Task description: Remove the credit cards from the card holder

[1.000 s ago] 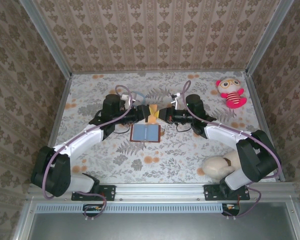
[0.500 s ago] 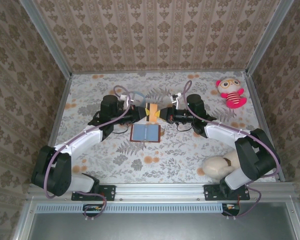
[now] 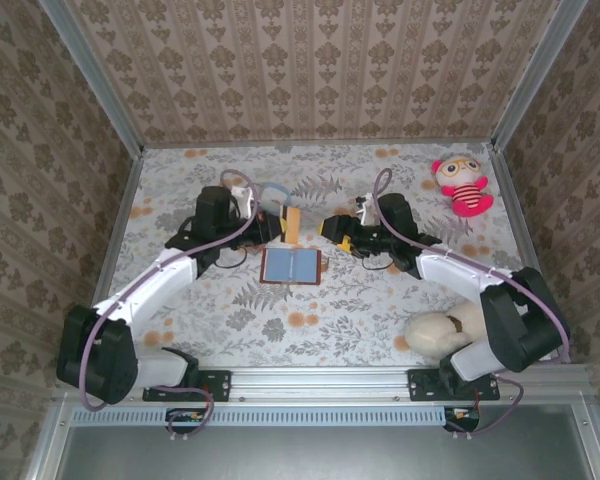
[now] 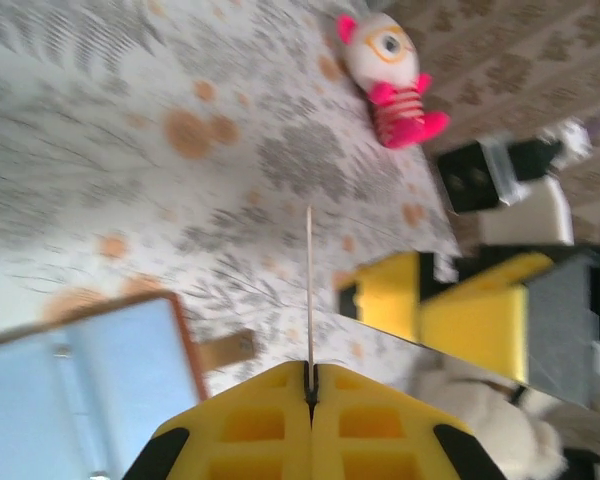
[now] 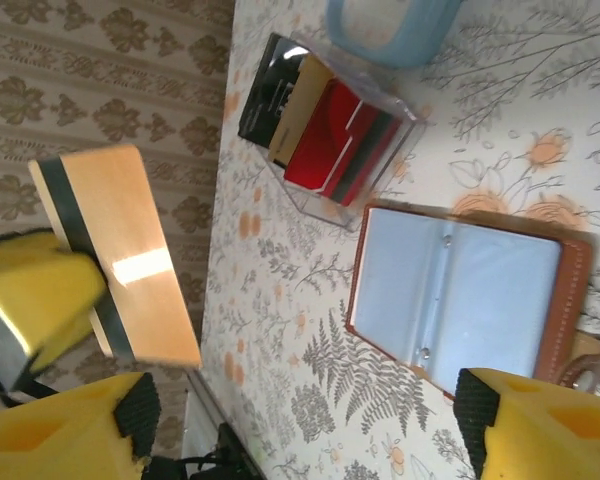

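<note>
The card holder [image 3: 291, 265] lies open on the floral table, its light blue inner faces up; it also shows in the right wrist view [image 5: 460, 295] and the left wrist view [image 4: 90, 380]. My left gripper [image 3: 282, 225] is shut on a tan credit card [image 3: 293, 223] with a dark stripe, held high above the table. In the left wrist view the card [image 4: 309, 290] stands edge-on between the closed jaws [image 4: 311, 372]. The same card [image 5: 115, 250] shows flat in the right wrist view. My right gripper [image 3: 330, 230] stands open and empty just right of the card [image 5: 300, 440].
A clear plastic box [image 5: 330, 130] with red and dark cards sits beyond the holder, beside a light blue object [image 5: 390, 25]. A pink plush doll [image 3: 463, 185] lies at the back right, a cream plush [image 3: 440, 335] at the near right. Patterned walls enclose the table.
Both grippers met at the card earlier. The left has shut on it, the right has opened, let go and drawn back to the right; the left arm shifted slightly left.
</note>
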Robot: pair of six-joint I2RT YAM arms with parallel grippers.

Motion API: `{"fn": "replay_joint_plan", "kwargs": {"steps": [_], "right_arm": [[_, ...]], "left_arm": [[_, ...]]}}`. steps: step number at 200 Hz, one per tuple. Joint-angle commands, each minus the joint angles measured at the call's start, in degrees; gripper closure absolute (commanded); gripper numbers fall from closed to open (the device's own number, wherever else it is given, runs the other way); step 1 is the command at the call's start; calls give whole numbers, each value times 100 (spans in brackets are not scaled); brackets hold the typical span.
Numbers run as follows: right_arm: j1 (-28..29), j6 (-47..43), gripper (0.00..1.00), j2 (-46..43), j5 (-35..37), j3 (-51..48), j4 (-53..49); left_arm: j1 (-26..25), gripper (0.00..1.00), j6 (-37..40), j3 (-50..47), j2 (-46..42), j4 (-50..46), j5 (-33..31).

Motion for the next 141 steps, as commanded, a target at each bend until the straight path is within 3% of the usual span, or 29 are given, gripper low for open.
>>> {"fn": "replay_joint_plan", "kwargs": {"steps": [1, 28, 71, 110, 141], "right_arm": [[-32, -347, 12, -278, 534, -20, -587], [-51, -411, 0, -499, 703, -86, -726], [-70, -471, 0, -662, 840, -203, -750], [-75, -442, 0, -628, 849, -160, -832], [-89, -455, 0, -620, 810, -141, -845]], "left_arm": [[93, 100, 1275, 420, -136, -1123, -1244], [119, 100, 2063, 734, -68, -1552, -2072], [244, 100, 3507, 1087, 337, -1960, -3017], [649, 100, 4308, 1156, 1079, -1891, -2422], [874, 100, 4349, 1303, 1455, -1743, -2241]]}}
